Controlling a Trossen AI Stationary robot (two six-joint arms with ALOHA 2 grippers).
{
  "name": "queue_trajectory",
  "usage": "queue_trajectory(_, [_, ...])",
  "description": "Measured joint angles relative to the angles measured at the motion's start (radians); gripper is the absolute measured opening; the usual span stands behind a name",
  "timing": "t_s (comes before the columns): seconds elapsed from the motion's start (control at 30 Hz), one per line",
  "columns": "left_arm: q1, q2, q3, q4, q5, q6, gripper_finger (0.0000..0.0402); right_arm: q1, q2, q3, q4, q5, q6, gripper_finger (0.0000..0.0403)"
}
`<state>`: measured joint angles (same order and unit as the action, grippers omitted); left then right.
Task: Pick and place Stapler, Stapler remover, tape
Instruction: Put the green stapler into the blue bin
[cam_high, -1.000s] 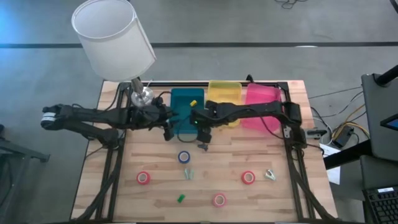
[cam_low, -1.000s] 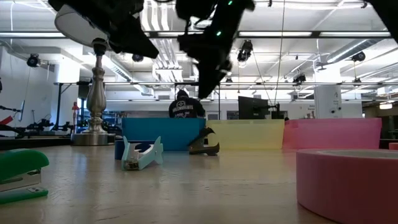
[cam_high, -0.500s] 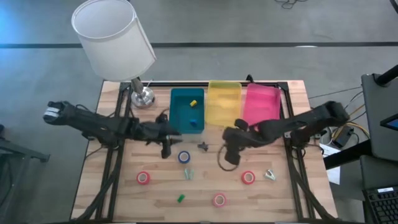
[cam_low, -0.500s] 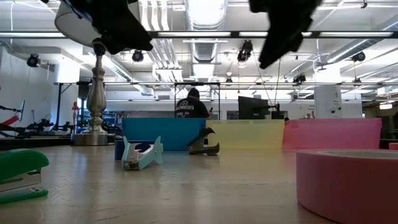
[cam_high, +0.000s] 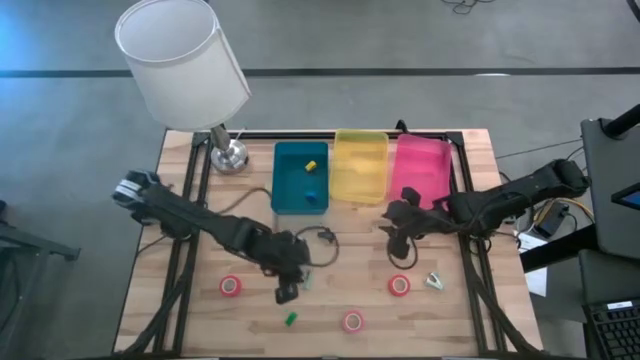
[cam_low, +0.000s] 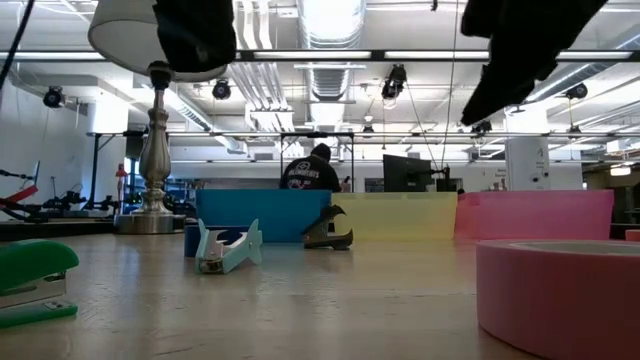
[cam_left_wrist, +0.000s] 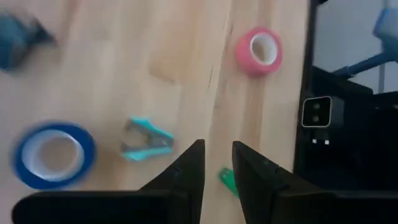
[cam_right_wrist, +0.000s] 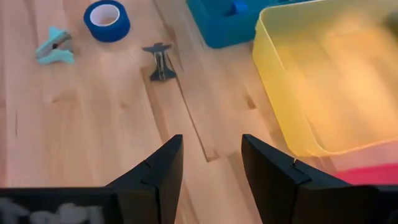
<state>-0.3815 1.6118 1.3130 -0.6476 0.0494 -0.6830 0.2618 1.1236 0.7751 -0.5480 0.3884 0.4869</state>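
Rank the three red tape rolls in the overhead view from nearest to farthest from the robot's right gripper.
1. Right red roll: on the table's right side, close by the right gripper.
2. Middle red roll: near the table's edge, towards the centre.
3. Left red roll: far over on the left side.

1. Both arms are dark, near black, built of slim jointed segments with rounded housings at the joints
2. The left arm (cam_high: 200, 222) has pale grey-white bands at its elbow, seen from above
3. A thin black cable loops out beside the left arm's wrist
4. The right arm (cam_high: 500, 200) is the same matte black, thicker at its elbow housing
5. The left gripper (cam_left_wrist: 217, 171) has two flat, dark, tapering fingers with squared edges
6. The right gripper (cam_right_wrist: 211, 165) has two broader dark fingers, blunt-tipped, with angular bevelled faces
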Motion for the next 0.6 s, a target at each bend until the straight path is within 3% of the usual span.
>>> queue_trajectory(0.13, [-0.009,0.138,0.099,-0.094,0.118,-0.173,0.0088,0.000,-0.069,-0.009,0.009,0.011,-0.092,0.0160])
queue_trajectory(0.3, [-0.039,0.268,0.186,-0.200,0.210,-0.284,0.0118,0.000,-0.113,-0.009,0.072,0.064,-0.265,0.0156])
queue_trajectory(0.47, [-0.058,0.323,0.233,-0.210,0.249,-0.415,0.0154,0.000,-0.127,-0.009,0.128,0.057,-0.416,0.0155])
queue_trajectory(0.6, [-0.070,0.319,0.239,-0.187,0.172,-0.508,0.0162,0.000,-0.127,-0.009,0.190,0.056,-0.545,0.0155])
